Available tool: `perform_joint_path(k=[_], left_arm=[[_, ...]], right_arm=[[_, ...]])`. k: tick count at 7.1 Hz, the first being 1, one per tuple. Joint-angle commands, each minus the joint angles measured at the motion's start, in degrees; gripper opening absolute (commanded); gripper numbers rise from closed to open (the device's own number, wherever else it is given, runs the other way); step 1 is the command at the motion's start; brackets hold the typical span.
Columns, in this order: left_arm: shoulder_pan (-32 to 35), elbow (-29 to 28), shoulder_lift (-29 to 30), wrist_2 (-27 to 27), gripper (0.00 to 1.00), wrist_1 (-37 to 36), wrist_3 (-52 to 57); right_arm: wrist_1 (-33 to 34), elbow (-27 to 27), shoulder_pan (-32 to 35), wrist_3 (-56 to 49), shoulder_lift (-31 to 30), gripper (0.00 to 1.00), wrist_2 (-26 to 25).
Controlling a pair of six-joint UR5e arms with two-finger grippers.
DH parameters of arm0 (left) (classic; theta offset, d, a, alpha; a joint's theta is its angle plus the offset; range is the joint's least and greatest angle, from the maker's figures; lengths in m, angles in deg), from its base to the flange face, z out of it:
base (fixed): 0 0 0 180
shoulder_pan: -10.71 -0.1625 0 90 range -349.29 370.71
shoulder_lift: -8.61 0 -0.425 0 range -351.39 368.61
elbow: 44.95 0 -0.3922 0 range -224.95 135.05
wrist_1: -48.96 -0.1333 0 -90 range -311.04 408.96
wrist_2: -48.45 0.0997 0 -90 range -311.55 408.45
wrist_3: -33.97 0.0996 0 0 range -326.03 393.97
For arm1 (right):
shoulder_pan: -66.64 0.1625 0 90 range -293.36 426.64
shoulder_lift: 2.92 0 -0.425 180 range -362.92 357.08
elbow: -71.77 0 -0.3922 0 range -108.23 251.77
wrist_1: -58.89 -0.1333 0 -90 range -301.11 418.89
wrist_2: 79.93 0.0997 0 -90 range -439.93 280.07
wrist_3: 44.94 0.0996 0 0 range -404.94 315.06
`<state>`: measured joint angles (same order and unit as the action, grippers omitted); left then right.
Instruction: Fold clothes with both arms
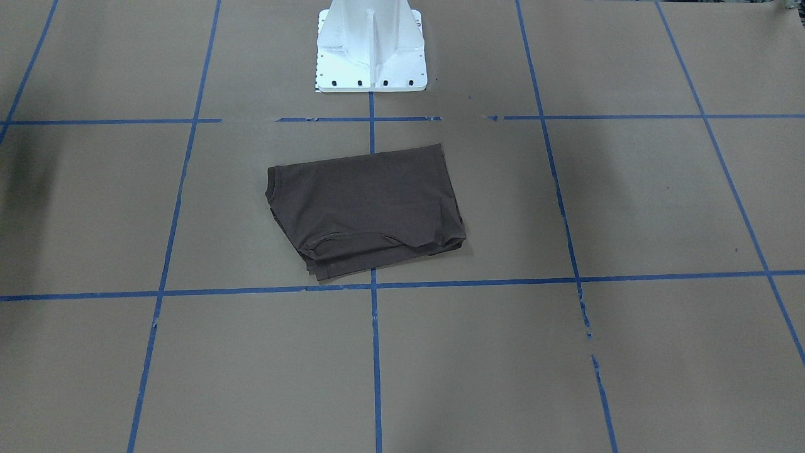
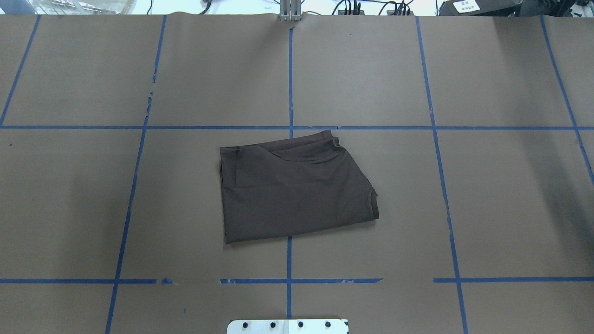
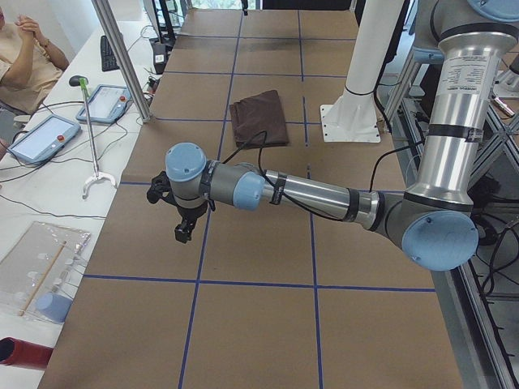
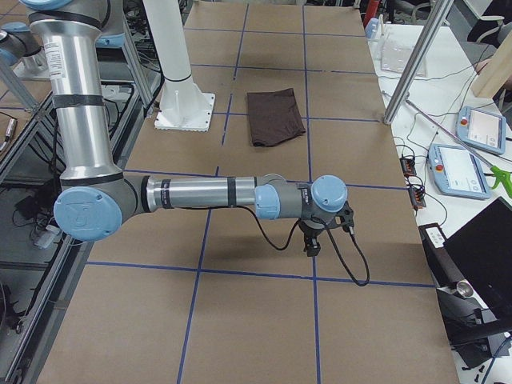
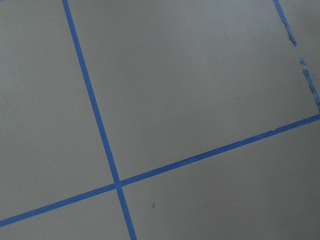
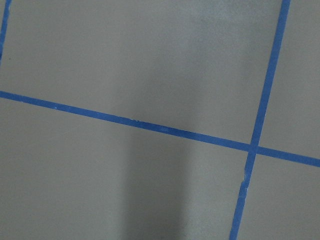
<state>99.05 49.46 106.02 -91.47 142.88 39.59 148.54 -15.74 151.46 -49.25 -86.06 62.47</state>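
Shirt lies mid-table as a flat multi-layer rectangle, just in front of the base. Looks like end of task: fold done, nothing held.

Left gripper and right gripper hang over bare table at opposite ends, well apart from the shirt. They show only in the side views, so I can't tell if the jaws are spread or together. Wrist cams show just paper and tape.

Long axis runs left-right across the table, skewed slightly. Collar points to the robot's right, and the stacked edges face away from the robot.

Next, if anything: a squaring tidy, which needs both arms brought to centre.
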Motion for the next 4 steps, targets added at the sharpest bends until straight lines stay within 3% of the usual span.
perform_joint_path(k=[1,4], left_arm=[[-0.1,0.2,0.0,-0.1,1.0,-0.1,0.0],[-0.1,0.1,0.0,0.0,1.0,0.5,0.0]], right_arm=[[0.0,-0.5,0.0,0.1,0.4,1.0,0.1],[0.0,-1.4,0.0,0.0,0.5,1.0,0.5]])
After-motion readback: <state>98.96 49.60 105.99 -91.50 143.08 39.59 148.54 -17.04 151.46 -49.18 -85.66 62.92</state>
